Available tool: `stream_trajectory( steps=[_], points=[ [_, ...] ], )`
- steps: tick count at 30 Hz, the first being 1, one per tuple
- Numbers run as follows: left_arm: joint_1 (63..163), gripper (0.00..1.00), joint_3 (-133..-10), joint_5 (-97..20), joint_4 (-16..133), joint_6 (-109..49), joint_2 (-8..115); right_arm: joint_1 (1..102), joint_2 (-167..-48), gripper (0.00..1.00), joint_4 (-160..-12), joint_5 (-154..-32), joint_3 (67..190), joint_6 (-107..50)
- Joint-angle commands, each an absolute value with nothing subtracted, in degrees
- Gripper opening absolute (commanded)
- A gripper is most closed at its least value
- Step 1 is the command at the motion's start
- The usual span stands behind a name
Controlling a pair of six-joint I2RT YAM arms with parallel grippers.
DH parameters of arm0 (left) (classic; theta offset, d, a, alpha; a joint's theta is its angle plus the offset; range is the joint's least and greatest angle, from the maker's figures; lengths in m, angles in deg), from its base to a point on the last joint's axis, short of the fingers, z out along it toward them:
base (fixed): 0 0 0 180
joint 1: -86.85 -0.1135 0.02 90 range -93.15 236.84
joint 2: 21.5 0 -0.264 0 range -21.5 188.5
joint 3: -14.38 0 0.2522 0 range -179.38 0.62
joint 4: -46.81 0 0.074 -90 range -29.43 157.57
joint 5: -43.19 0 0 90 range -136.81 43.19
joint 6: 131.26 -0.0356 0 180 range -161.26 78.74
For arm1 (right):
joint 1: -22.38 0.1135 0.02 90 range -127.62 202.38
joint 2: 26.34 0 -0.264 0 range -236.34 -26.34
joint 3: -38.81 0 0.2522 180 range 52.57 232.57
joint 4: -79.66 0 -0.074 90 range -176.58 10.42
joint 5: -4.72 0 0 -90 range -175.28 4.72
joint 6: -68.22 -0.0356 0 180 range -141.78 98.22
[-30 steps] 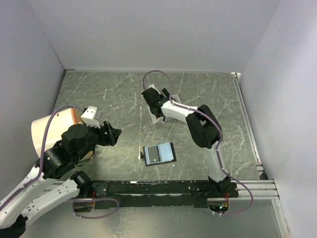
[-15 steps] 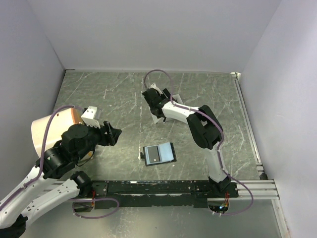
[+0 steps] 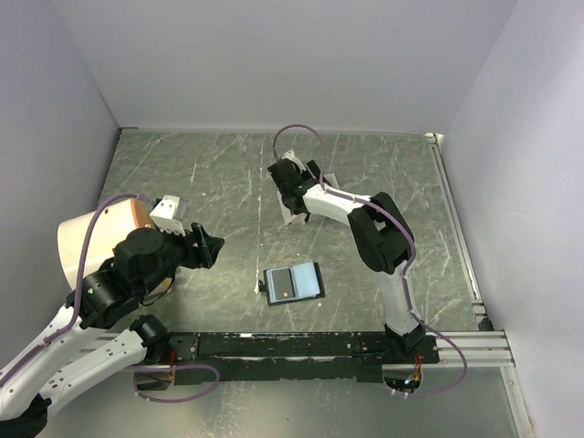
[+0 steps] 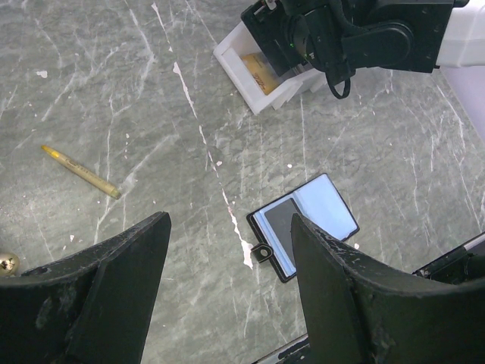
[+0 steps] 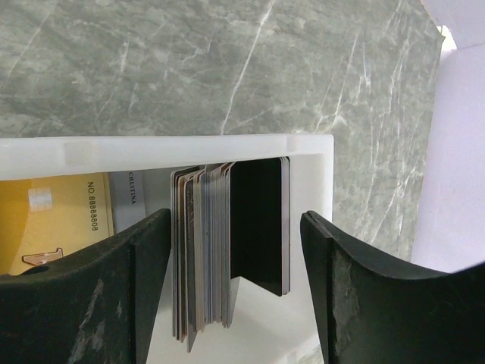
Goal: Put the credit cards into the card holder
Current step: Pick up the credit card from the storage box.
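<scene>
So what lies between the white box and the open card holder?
Nothing: in the left wrist view only bare table separates the white box from the card holder.

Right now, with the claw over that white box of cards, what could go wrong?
The right gripper hangs open around a whole packed stack of cards standing on edge, so closing may pinch several at once. Its fingers sit close to the white box walls; one could catch the rim and drag the box. The card holder lies open apart from the box, so a thin card might slip on the way.
</scene>
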State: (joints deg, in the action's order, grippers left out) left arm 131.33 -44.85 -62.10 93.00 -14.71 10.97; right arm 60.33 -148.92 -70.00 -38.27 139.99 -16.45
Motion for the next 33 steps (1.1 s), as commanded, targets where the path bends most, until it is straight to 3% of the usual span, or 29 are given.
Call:
stream_trajectory(
  steps=[1,13,23,33],
  points=[
    [131.75,0.76,-45.07,-62.63,92.56,-14.89,10.89,59.36,-146.3,0.69,-70.49,-36.18,139.58,-17.67],
    [131.76,0.76,-44.98,-62.46,92.48,-14.97,10.92,58.01,-146.07,0.77,-69.46,-35.77,139.43,-19.46],
    [131.76,0.76,-44.99,-62.37,92.39,-15.06,11.12,56.48,-145.69,0.93,-68.41,-36.96,139.5,-21.55],
    [131.76,0.76,-45.04,-62.19,92.32,-15.15,11.18,55.15,-145.61,1.0,-67.65,-40.57,138.76,-23.24]
  ],
)
